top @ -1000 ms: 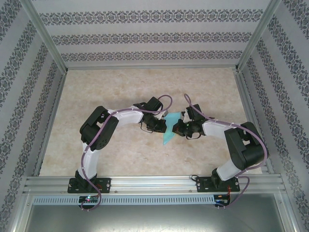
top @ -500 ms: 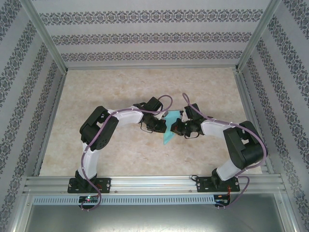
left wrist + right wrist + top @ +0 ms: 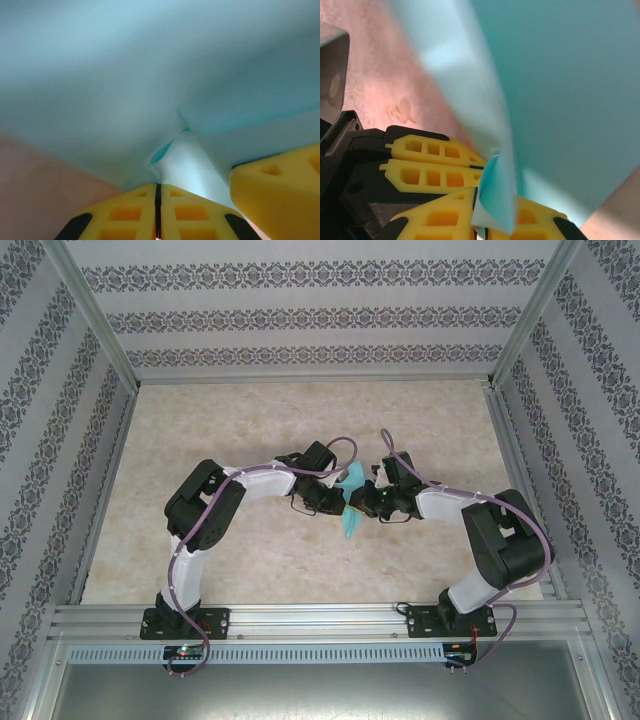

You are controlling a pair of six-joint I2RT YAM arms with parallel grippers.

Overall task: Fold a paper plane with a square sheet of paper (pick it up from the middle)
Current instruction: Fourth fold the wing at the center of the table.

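Top view: the paper (image 3: 349, 524) sits near the centre of the table (image 3: 250, 420). The left gripper (image 3: 338, 502) is at its 9 o'clock and the right gripper (image 3: 364, 502) at its 3 o'clock.

Left wrist view: at 6 o'clock, the left gripper (image 3: 157, 200) has its fingers pressed together, pinching a fold of the paper (image 3: 125, 75). One finger of the right gripper (image 3: 280, 195) is at 4 o'clock.

Right wrist view: at 6 o'clock, the right gripper (image 3: 482, 222) clamps a folded edge of the paper (image 3: 560, 100). The left gripper, closed, lies at 8 o'clock.

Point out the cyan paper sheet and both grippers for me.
cyan paper sheet (image 3: 350, 525), top external view, lower corner.
left gripper (image 3: 158, 186), left wrist view, where its fingertips meet.
right gripper (image 3: 489, 201), right wrist view, between its fingertips.
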